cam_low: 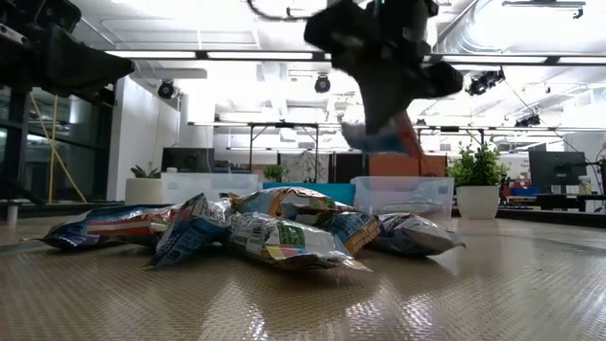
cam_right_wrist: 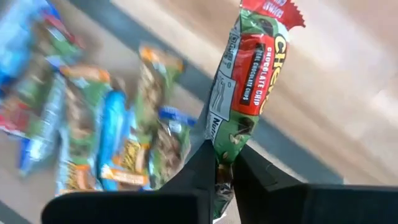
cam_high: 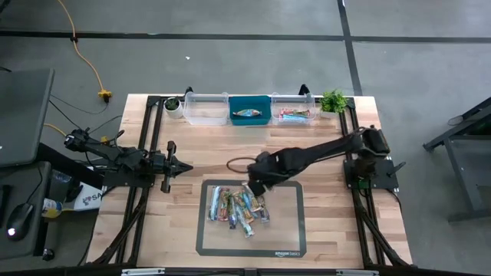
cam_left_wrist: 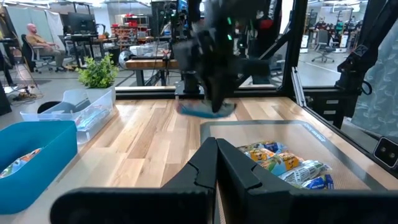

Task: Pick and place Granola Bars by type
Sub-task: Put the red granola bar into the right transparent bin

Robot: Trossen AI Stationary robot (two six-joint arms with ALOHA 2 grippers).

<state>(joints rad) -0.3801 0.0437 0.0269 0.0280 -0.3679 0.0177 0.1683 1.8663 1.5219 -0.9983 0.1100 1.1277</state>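
Several granola bars (cam_high: 238,207) in shiny wrappers lie heaped on the dark-framed mat (cam_high: 291,230); the low view shows the heap (cam_low: 275,232) too. My right gripper (cam_high: 252,188) hangs over the heap's far right side, shut on one green-and-red granola bar (cam_right_wrist: 255,81), also seen in the low view (cam_low: 383,137). My left gripper (cam_high: 184,165) stands shut and level over the table's left part, touching nothing; its fingers (cam_left_wrist: 217,155) point toward the mat. My right gripper pinches the middle part of the green-and-red bar (cam_right_wrist: 224,146) between its two fingers. The fingers come from above, pointing steeply down, across the bar's length. The bar is held roughly level between them (cam_low: 379,142), lifted clear of the heap and the mat.
Along the far edge stand a clear bin (cam_high: 205,109), a blue bin (cam_high: 250,110) with a bar in it, and a second clear bin (cam_high: 295,110) with a bar. Small plants (cam_high: 173,105) (cam_high: 334,100) flank them. A thin brown cable loop hangs in the air from my right arm.
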